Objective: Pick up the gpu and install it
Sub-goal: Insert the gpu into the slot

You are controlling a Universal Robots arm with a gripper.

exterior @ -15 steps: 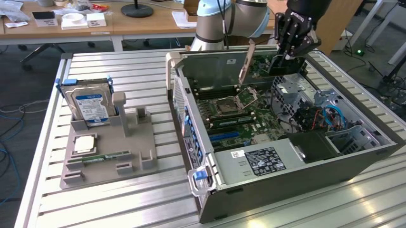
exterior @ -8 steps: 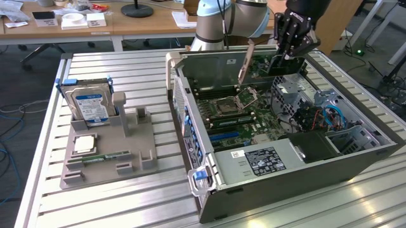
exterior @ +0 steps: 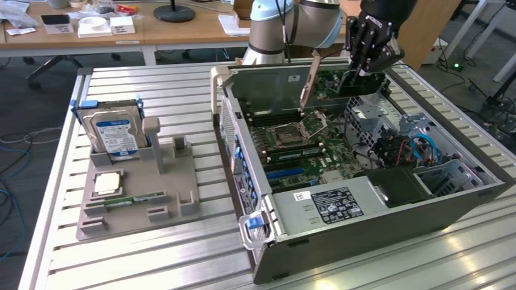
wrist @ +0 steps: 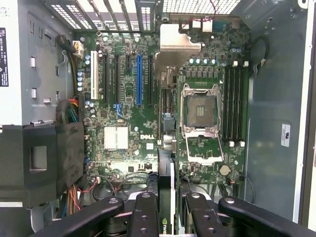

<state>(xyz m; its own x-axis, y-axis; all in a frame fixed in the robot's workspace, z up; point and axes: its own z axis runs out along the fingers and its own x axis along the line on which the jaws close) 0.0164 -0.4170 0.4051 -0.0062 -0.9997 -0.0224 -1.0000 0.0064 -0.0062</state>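
Observation:
My gripper (exterior: 361, 74) hangs over the far end of the open computer case (exterior: 347, 235) and is shut on the gpu (exterior: 332, 81). The card is held on edge, its green board reaching toward the exterior view's left and its silver bracket (exterior: 310, 78) slanting down toward the motherboard (exterior: 303, 151). In the wrist view the gpu (wrist: 167, 148) appears edge-on between my black fingers (wrist: 145, 212), with its bracket (wrist: 180, 39) at the far end. It hovers above the board, between the blue slot (wrist: 139, 79) and the open CPU socket (wrist: 200, 111).
A grey fixture (exterior: 137, 199) on the slatted table carries a blue-labelled hard drive (exterior: 117, 134), a memory stick (exterior: 133, 199) and a CPU chip (exterior: 107, 183). Drive cages, cables (exterior: 415, 148) and a black shroud (exterior: 395, 184) crowd the case's right side. Desks stand behind.

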